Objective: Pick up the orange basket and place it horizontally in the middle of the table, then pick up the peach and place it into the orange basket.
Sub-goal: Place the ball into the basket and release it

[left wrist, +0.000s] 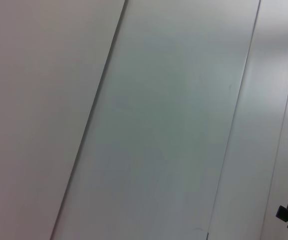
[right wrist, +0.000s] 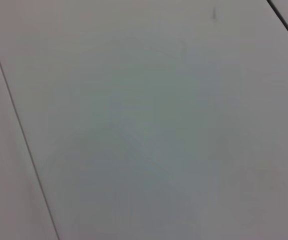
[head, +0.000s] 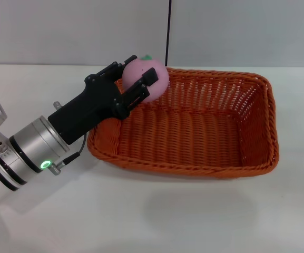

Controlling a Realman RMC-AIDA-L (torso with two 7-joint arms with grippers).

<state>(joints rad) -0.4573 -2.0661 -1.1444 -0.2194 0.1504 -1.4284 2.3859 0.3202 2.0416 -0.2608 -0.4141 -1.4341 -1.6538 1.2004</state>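
The orange basket [head: 204,126] lies lengthwise across the middle of the white table [head: 157,216] in the head view. Over the basket's far left corner my left gripper [head: 139,79] is opening around the pink peach [head: 147,79], letting it go above the rim. A green leaf mark shows on top of the peach. The black fingers [head: 141,90] are on both sides of the fruit. Nothing lies inside the basket. My right gripper is out of view. Both wrist views show mostly grey wall panels.
A grey panelled wall [head: 88,31] with a dark vertical seam [head: 168,31] stands behind the table. White tabletop lies in front of and to the right of the basket.
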